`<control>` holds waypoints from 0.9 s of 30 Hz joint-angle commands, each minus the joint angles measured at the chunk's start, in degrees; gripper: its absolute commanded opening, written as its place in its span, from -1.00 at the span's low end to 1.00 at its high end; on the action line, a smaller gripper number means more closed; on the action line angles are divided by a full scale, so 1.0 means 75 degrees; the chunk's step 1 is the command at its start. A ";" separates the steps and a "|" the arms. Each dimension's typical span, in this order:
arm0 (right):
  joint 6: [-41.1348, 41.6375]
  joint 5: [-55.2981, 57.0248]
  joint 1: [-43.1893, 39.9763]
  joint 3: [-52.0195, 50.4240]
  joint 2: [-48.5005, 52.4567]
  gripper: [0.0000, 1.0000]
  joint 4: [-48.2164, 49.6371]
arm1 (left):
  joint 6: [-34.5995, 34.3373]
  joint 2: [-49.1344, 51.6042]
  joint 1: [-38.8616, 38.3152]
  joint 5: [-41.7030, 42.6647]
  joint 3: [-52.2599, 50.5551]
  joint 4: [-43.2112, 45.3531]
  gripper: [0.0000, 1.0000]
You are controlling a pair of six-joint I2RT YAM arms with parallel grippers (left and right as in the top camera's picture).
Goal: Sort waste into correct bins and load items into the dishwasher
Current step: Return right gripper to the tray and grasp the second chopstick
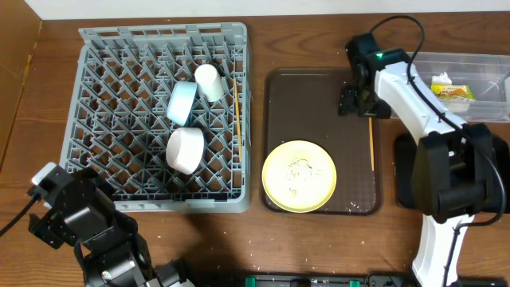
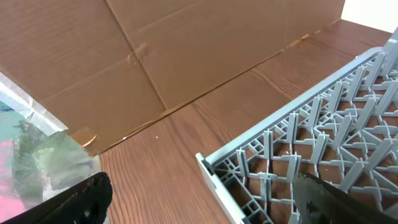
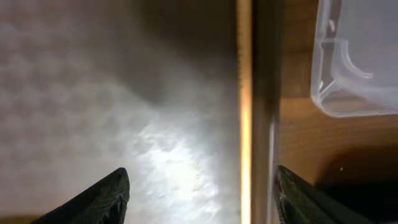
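Right gripper [image 3: 200,186] hangs spread wide and empty over a chopstick [image 3: 244,93] at the tray's [image 3: 93,93] right edge. Left gripper [image 2: 202,198] is spread wide and empty at the rack's [image 2: 298,137] near-left corner.

Black tray [image 1: 403,171] mostly hidden beneath the arm [image 1: 410,92]; clear tub [image 1: 470,57] cropped.

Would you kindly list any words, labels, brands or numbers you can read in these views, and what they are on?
None can be read. The wrapper in the clear tub carries yellow-green print, but it is too small and blurred to make out.
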 commanded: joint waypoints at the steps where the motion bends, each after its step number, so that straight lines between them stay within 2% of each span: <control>1: -0.0644 0.0015 -0.0131 -0.0289 0.0111 0.44 0.0245 | 0.0047 -0.0012 0.0026 -0.0090 0.0172 -0.0015 0.88; 5: -0.1285 -0.0554 -0.0143 -0.0577 0.0111 0.44 0.0597 | 0.0047 -0.0012 0.0026 -0.0090 0.0172 -0.0015 0.88; 16: -0.1279 -0.0551 -0.0149 -0.1230 0.0114 0.43 0.1215 | 0.0047 -0.0012 0.0026 -0.0090 0.0172 -0.0015 0.87; 22: -0.1000 -0.0551 -0.0149 -0.1845 0.0122 0.30 0.1693 | 0.0044 -0.0012 0.0026 -0.0090 0.0172 -0.0015 0.87; 24: -0.0868 -0.0554 -0.0149 -0.1970 0.0122 0.12 0.1792 | 0.0047 -0.0012 0.0026 -0.0090 0.0172 -0.0015 0.87; 27: -0.0813 -0.0641 -0.0140 -0.2020 0.0122 -0.69 0.1786 | 0.0047 -0.0012 0.0026 -0.0090 0.0172 -0.0015 0.87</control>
